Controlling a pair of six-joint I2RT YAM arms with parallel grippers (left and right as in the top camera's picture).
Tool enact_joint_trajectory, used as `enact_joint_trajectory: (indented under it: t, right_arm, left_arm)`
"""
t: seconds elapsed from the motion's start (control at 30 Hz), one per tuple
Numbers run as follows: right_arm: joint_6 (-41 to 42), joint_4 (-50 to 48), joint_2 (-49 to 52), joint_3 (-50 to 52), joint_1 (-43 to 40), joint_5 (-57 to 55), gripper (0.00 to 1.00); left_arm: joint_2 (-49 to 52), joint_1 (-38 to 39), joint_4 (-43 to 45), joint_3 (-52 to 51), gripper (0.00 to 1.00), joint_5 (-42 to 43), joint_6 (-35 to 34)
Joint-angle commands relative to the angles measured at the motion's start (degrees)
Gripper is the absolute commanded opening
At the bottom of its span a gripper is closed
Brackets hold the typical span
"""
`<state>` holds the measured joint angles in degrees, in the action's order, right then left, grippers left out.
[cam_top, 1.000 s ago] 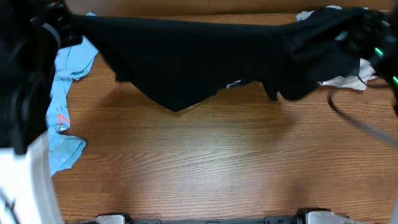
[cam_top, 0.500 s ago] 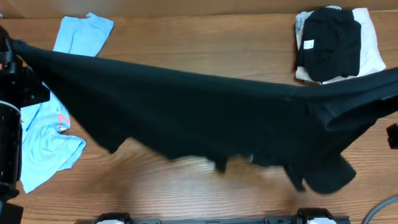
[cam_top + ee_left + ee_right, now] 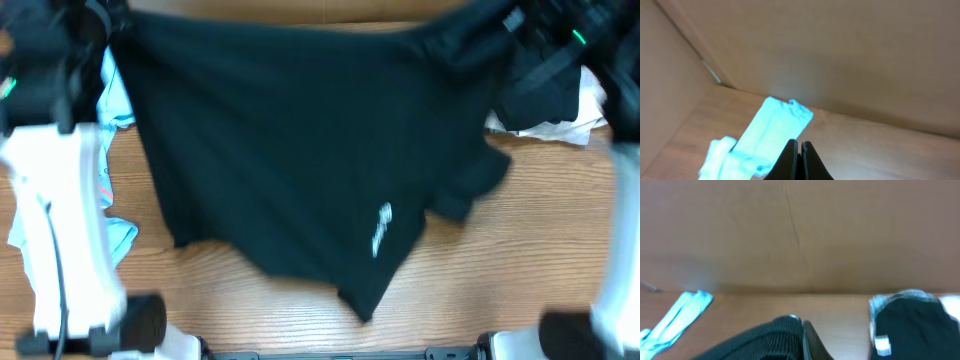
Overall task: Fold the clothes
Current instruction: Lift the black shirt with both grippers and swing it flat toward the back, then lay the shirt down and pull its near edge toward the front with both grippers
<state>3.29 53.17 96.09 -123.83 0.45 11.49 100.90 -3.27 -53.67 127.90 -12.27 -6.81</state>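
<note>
Pose: the left arm (image 3: 55, 220) and the right arm (image 3: 618, 250) both reached toward the far edge of the desk (image 3: 500, 290), wrists raised. The overhead view was motion-blurred.

Left fingers (image 3: 792, 161): pressed together, no gap visible. The wrist view showed no cloth between them, but overhead the near corner of the black T-shirt (image 3: 300, 150) ran up to them. Taken as pinched on that corner.

Right fingers (image 3: 811, 347): closed on a ribbed black edge of the same T-shirt (image 3: 760, 342), which bunched just left of them.

Task item: the T-shirt hung stretched between the two sets of fingers. It draped down and toward the near desk edge, ending in a point at the bottom. A small white logo (image 3: 381, 228) sat low on it, nearer the right fingers' side.

Surroundings:
- The light-blue shirt (image 3: 772, 131) lay crumpled on the desk just beyond and below the left fingers, partly hidden under the left arm overhead.
- A folded stack (image 3: 550, 105), black over white, lay beside the right fingers. Its top piece carried a white label (image 3: 883, 345).
- A plain brown wall (image 3: 800, 235) stood beyond both sets of fingers.

Materials: matte soft knit on the T-shirt, wood-grain desk top.
</note>
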Motion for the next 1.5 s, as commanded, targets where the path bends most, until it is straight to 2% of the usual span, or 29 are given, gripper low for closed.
enact_joint_trajectory:
  t: [0.0, 0.13, 0.2, 0.3, 0.43, 0.6, 0.77, 0.9, 1.03, 1.23, 1.47]
  right_arm:
    - [-1.0, -7.6, 4.5, -0.3, 0.3, 0.4, 0.04]
    - [-1.0, -19.6, 6.0, -0.6, 0.3, 0.4, 0.04]
    - [-1.0, -22.1, 5.5, -2.5, 0.3, 0.1, 0.04]
    - [-1.0, -22.3, 5.5, -7.9, -0.3, 0.0, 0.04]
    - [-1.0, -18.7, 5.5, -12.2, -0.3, 0.2, 0.04]
    - [-1.5, -6.9, 7.2, -11.2, 0.6, 0.7, 0.04]
    - [-1.7, 3.1, 11.2, -4.8, 1.1, 1.1, 0.04]
    - [-1.6, 5.7, 13.1, 4.6, 1.2, 1.5, 0.04]
    - [-1.4, 6.2, 13.2, 11.6, 1.0, 2.4, 0.04]
    - [-1.2, 13.4, 11.5, 12.0, 0.5, 4.3, 0.04]
    - [-0.3, 26.4, 8.5, 12.0, 0.5, 5.6, 0.04]
  left_arm:
    - [2.7, -1.2, 4.2, 0.5, 0.04, -1.3, 1.4]
    - [3.1, -1.3, 11.4, 0.7, 0.04, -1.7, 2.6]
    - [2.8, -1.3, 14.2, 2.2, 0.04, -1.9, 3.6]
    - [2.6, -1.5, 16.2, 5.4, 0.04, -1.9, 5.0]
    - [2.6, -1.8, 14.4, 8.5, 0.04, -1.7, 5.6]
    - [3.6, -1.7, 4.6, 6.9, 0.04, -0.6, 5.4]
    - [7.7, -1.9, -8.3, 1.7, 0.04, 2.9, 3.1]
    - [12.7, -2.6, -15.8, -3.7, 0.04, 6.3, 1.4]
    - [16.5, -3.1, -21.7, -4.8, 0.04, 11.3, 1.4]
    - [15.3, -3.1, -29.3, -4.7, 0.04, 13.2, 1.0]
    - [14.1, -3.5, -39.5, -4.8, 0.04, 13.2, 0.0]
